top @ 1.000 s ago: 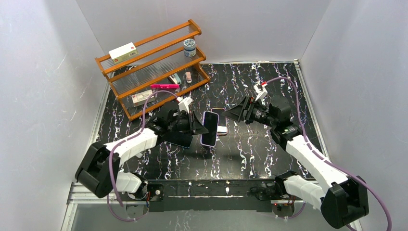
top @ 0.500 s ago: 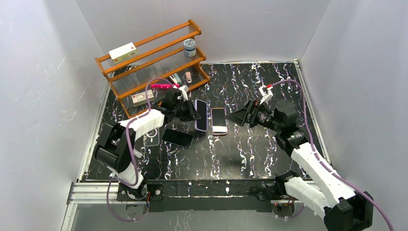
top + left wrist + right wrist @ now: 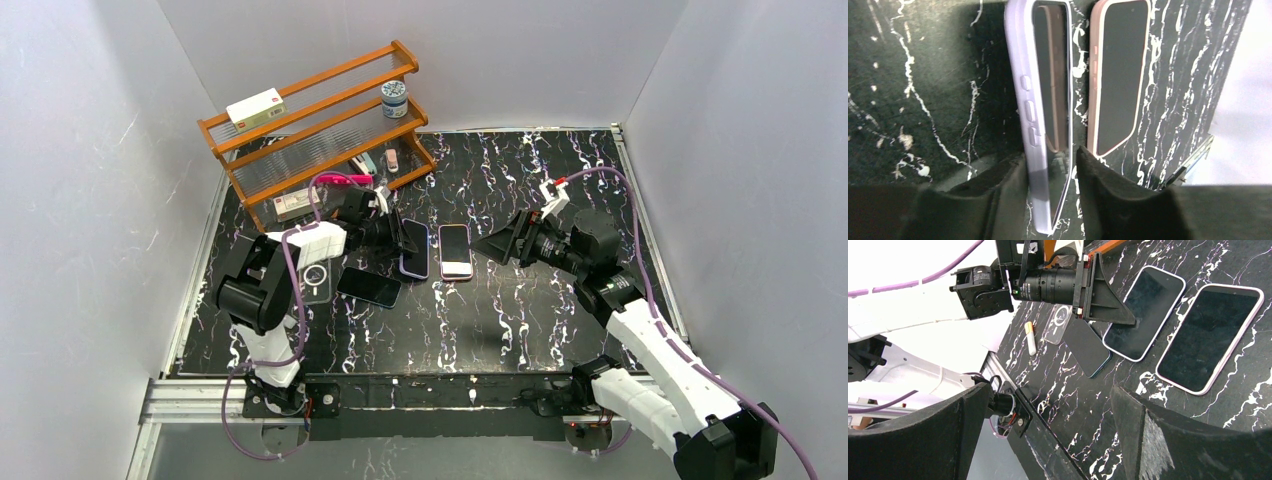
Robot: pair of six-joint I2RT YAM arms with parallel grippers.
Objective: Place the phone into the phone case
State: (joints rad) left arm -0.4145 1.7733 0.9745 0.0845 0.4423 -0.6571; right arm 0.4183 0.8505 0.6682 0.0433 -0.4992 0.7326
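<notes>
Left gripper (image 3: 1050, 160) narrow, lilac phone (image 3: 1023, 75) end between fingers, grip cannot tell; phone looks stiff: hold long edges; right gripper (image 3: 1048, 405) wide

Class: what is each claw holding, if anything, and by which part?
The right claw is open and empty. The left claw straddles the lavender-cased phone at one end, across its thickness; whether it actually grips cannot be told.
</notes>
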